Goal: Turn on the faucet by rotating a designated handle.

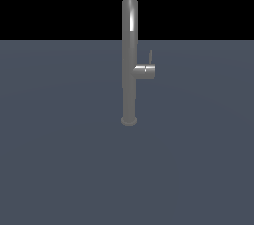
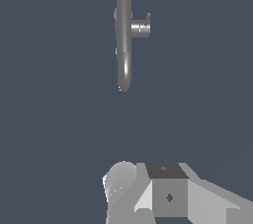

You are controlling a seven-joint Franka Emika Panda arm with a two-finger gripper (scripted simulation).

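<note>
A flat blue-grey floor point(image 1: 59, 169) runs back to a plain black backdrop point(image 1: 49, 1), and the faucet point(image 1: 129, 60) stands upright on it, its thin handle point(image 1: 150, 56) pointing up from the side stub point(image 1: 145, 72) on the exterior view's right. In the wrist view the gripper point(image 2: 163, 193) sits well apart from the faucet and is cut off by the frame edge, so I cannot tell how its jaws stand.

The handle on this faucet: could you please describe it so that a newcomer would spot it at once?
Find the tall slim grey metal faucet with the arched top, standing on the dark floor. Partway up, a stubby grey side cylinder juts toward the exterior view's right. The handle is the thin short grey rod rising from that cylinder's end, far slimmer than anything else.
</note>
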